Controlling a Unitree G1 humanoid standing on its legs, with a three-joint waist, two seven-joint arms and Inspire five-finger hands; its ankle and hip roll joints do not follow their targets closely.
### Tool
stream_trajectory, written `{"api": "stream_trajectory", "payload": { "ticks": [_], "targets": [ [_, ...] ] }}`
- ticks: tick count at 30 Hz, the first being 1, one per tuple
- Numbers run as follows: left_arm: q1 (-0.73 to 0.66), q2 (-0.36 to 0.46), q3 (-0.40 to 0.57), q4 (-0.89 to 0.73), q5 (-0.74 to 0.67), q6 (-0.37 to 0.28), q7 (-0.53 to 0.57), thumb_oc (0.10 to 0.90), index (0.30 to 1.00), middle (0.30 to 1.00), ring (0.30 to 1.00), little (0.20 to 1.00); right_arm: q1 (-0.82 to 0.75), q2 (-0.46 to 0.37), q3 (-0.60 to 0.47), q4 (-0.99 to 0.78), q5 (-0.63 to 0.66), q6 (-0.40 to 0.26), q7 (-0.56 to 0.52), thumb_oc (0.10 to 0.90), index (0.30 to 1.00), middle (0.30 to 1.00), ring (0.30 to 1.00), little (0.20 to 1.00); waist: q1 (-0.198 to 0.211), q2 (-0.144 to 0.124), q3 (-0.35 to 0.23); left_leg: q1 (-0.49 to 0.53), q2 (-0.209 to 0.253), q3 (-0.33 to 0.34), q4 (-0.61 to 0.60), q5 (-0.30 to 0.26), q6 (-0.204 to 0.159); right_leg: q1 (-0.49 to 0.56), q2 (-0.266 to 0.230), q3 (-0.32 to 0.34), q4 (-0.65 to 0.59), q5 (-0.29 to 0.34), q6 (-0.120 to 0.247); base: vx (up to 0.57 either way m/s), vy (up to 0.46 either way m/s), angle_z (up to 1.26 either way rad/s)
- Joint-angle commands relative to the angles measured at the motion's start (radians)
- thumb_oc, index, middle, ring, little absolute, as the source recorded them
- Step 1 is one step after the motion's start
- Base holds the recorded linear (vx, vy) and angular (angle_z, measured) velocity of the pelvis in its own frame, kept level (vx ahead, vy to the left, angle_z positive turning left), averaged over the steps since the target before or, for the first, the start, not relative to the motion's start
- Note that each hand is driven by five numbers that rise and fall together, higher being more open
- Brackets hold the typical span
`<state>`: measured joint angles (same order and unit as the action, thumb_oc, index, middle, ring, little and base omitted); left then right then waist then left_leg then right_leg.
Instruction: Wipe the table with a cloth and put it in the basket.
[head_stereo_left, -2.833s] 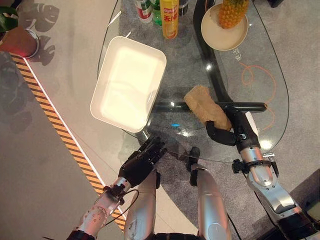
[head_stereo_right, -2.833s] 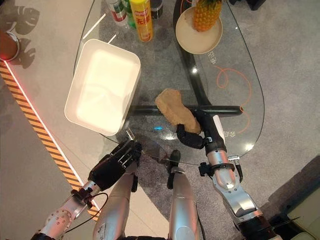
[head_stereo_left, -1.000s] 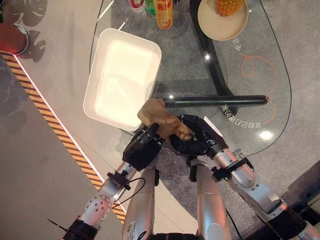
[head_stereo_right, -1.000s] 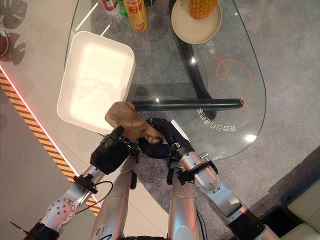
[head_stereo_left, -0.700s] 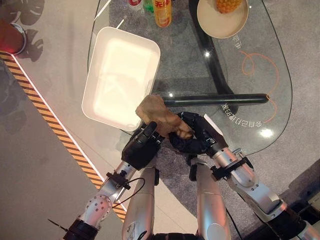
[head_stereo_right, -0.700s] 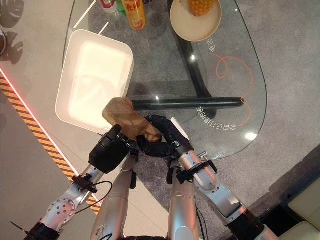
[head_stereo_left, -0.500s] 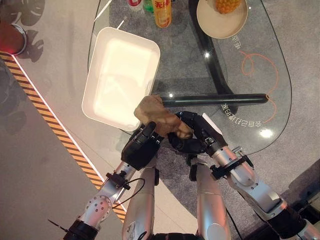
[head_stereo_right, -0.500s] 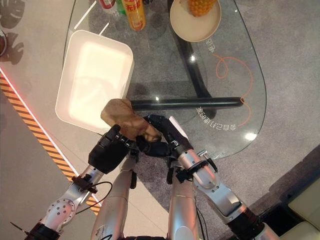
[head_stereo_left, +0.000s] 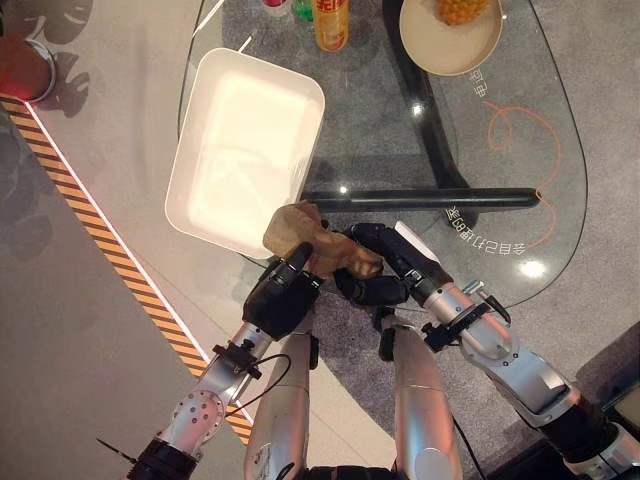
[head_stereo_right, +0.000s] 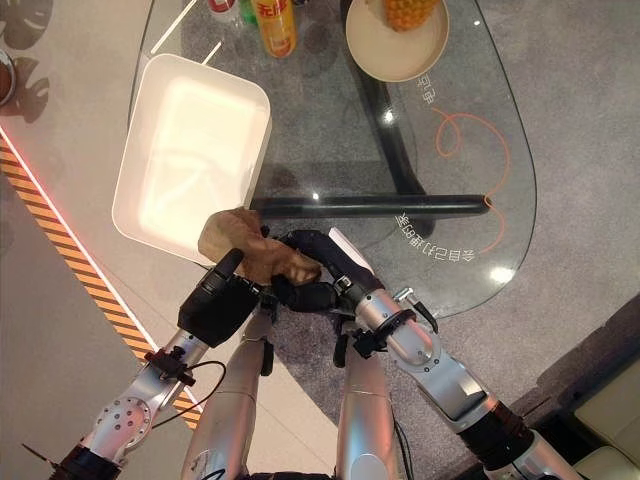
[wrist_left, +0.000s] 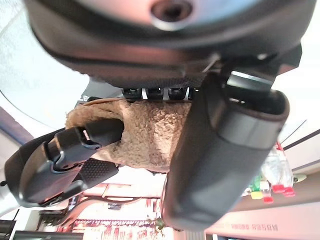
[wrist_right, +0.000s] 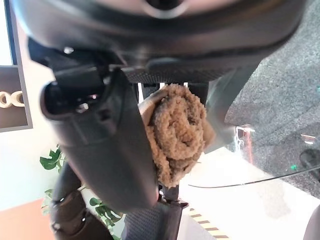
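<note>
Left to right, as I see it from the head cams: white basket (head_stereo_left: 245, 150) sits on the left part of the glass worktop (head_stereo_left: 545, 230), its near corner just past the hands.

Left hand (head_stereo_left: 278, 298) is at the near edge of the worktop, just below the basket's near corner. In its wrist view the thumb and fingers (wrist_left: 222, 150) are still spread around the brown cloth (head_stereo_left: 312, 243), so the left doesn't have hold of it yet.

The cloth is bunched up between the two hands, above the worktop's near edge and right beside the basket's near rim, not inside the basket. It's held up clear of the glass.

Right hand (head_stereo_left: 378, 268) is touching the cloth from the other side. Right wrist view shows its thumb and fingers (wrist_right: 112, 140) wrapped round the rolled cloth (wrist_right: 177, 132), so it's clamped on it. Only the right hand grips the cloth, but the hands are close enough that their fingers nearly meet.

Further back: yellow bottle (head_stereo_left: 331, 22) at the far edge, next to other bottles cut off by the frame. To the right, a round plate (head_stereo_left: 440, 45) with a pineapple (head_stereo_left: 462, 10) on it. Dark bar (head_stereo_left: 430, 198) runs under the glass just beyond the hands.
</note>
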<state>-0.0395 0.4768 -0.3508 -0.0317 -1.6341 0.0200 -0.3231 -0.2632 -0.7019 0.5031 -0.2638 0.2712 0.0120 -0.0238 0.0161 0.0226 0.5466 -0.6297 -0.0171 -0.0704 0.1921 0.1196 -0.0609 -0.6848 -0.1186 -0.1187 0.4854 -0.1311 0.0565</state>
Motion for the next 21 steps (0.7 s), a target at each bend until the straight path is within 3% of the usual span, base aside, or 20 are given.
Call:
{"api": "stream_trajectory", "payload": {
  "ticks": [1, 21],
  "targets": [
    [0.006, -0.024, 0.03, -0.189, -0.043, -0.04, -0.068, 0.1, 0.3, 0.3, 0.3, 0.2, -0.003, 0.003, 0.046, -0.154, -0.006, -0.093, 0.043, 0.1, 0.3, 0.3, 0.3, 0.2, -0.002, -0.026, -0.027, -0.006, -0.058, 0.105, 0.13, -0.127, 0.054, 0.057, 0.063, -0.02, -0.183, 0.123, 0.011, 0.0, 0.0, 0.0],
    [0.015, -0.053, 0.036, -0.186, -0.056, -0.063, -0.071, 0.1, 0.3, 0.3, 0.3, 0.2, 0.023, 0.018, 0.014, -0.149, -0.004, -0.101, 0.008, 0.1, 0.3, 0.3, 0.3, 0.2, -0.002, -0.04, -0.027, 0.013, -0.053, 0.121, 0.116, -0.129, 0.053, 0.075, 0.061, -0.03, -0.202, 0.127, 0.016, 0.0, 0.0, 0.0]
  ]
}}
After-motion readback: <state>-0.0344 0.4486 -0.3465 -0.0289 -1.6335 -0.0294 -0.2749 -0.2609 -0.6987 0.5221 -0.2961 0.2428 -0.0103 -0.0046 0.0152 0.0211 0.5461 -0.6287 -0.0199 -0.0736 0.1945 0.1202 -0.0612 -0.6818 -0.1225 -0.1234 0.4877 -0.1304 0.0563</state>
